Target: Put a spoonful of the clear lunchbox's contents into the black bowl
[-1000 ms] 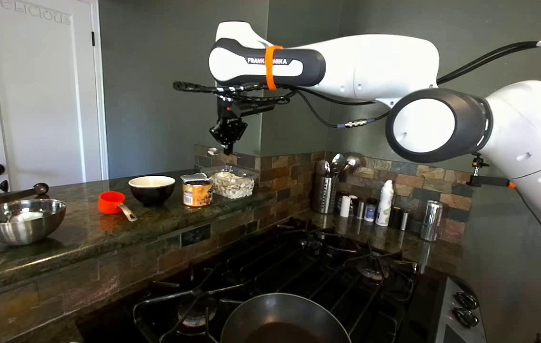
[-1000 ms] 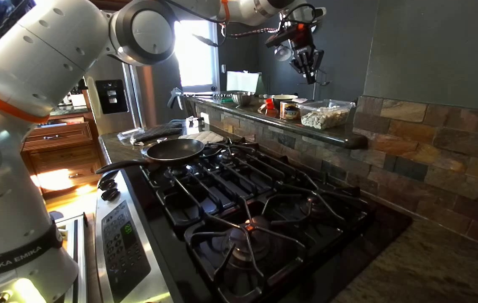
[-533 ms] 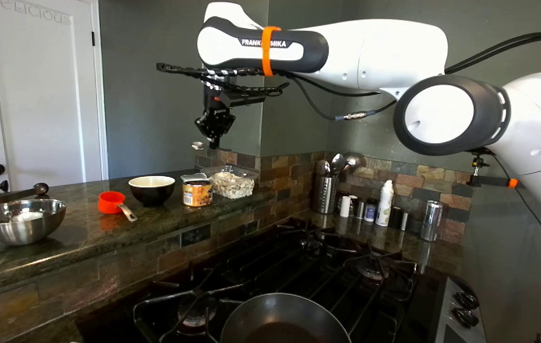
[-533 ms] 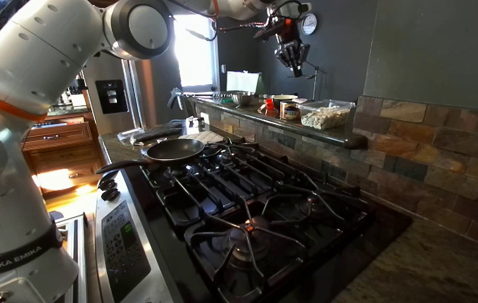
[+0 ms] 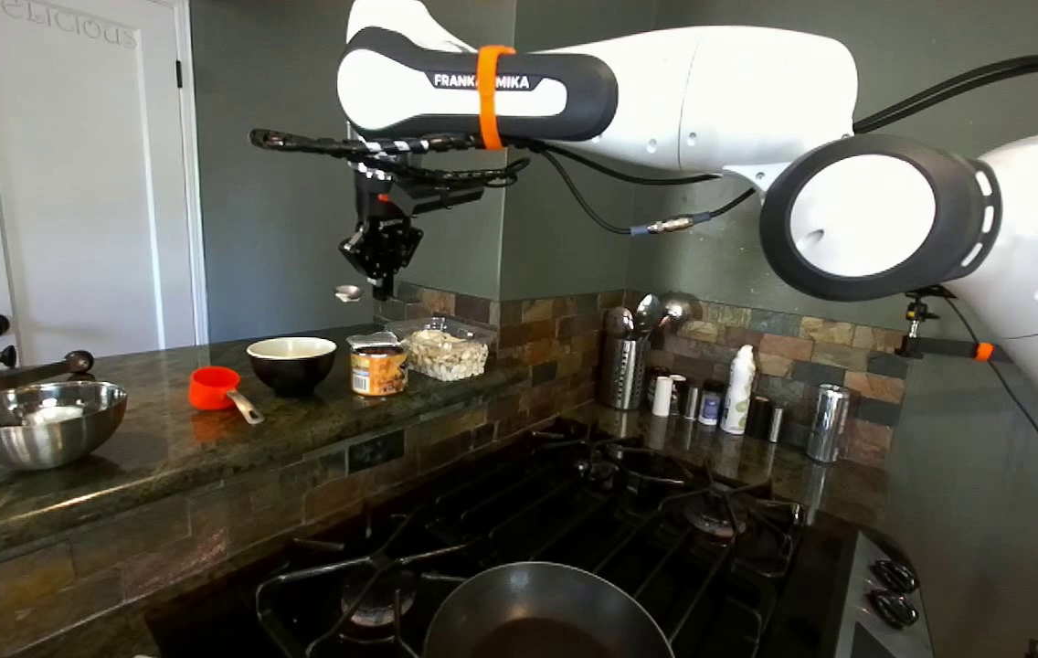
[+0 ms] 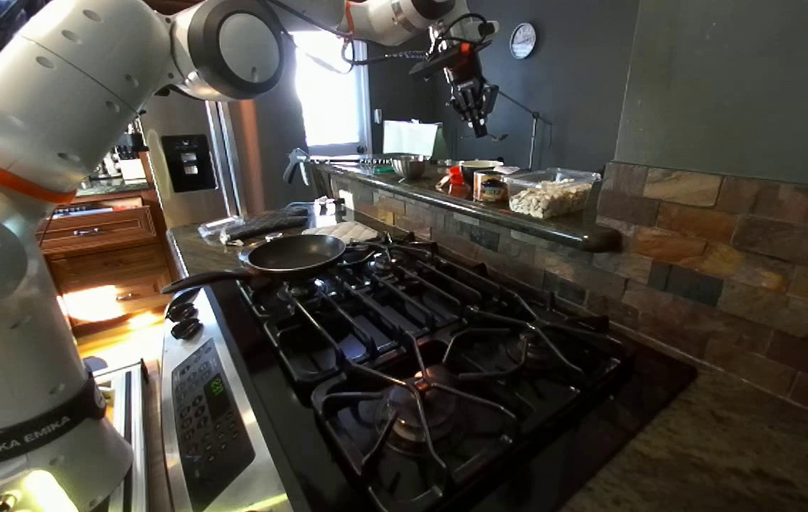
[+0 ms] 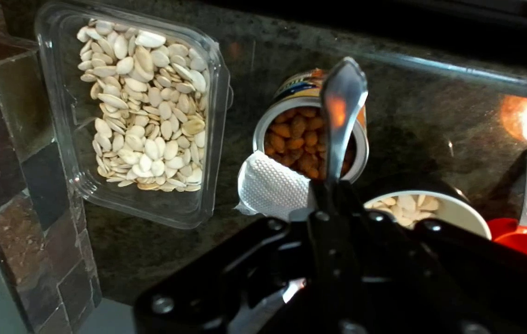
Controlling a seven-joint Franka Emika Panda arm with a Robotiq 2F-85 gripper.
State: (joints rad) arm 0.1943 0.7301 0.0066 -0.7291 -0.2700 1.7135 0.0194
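Silvery metal spoon [image 7: 339,123], clamped in the gripper [image 7: 331,189]: probably light, stiff, slippery, best held mid-handle; pale seeds [image 7: 152,111] likely slide loosely.

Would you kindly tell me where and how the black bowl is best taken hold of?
The black bowl is probably best pinched at its rim on the side facing the stove, from above, one jaw inside, one outside: it stands upright, open-topped, and the can and red measuring cup flank it. The gripper should first set down the spoon it holds.
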